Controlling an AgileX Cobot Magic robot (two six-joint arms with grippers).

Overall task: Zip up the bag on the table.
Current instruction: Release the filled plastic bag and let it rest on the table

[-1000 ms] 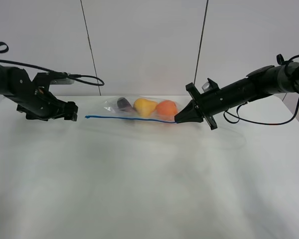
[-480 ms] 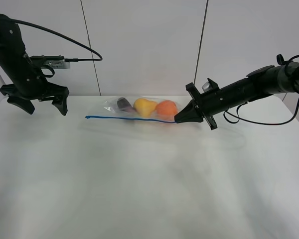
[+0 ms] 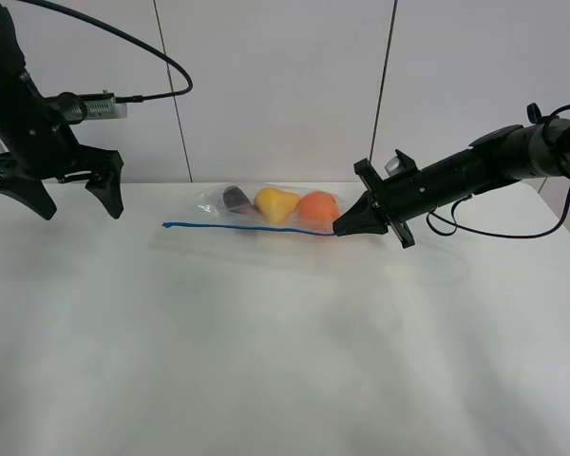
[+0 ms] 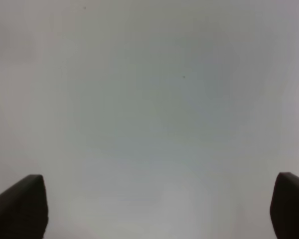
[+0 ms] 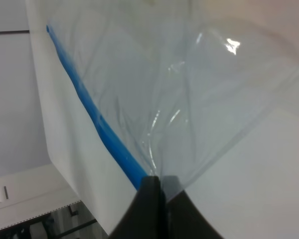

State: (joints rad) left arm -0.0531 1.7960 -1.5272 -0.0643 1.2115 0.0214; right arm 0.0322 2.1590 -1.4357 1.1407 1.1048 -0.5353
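Observation:
The clear bag (image 3: 275,211) lies at the back middle of the white table (image 3: 266,351), with a dark eggplant, a yellow pear and an orange showing through it. Its blue zipper strip (image 3: 237,226) runs along the near edge. My right gripper (image 3: 342,228) is shut on the strip's right end; the right wrist view shows the tips (image 5: 158,185) pinching the blue strip (image 5: 97,122) and clear film. My left gripper (image 3: 68,198) is open and empty, raised above the table's far left, well clear of the bag. The left wrist view shows only its two fingertips (image 4: 20,206) over bare white.
A white panelled wall (image 3: 285,85) stands behind the table. Black cables (image 3: 152,57) loop from both arms. The right arm (image 3: 475,171) stretches in low from the back right corner.
My left gripper has lifted away from the bag's left end and swung back to the far left, still wide open. The right gripper and the bag have not moved.

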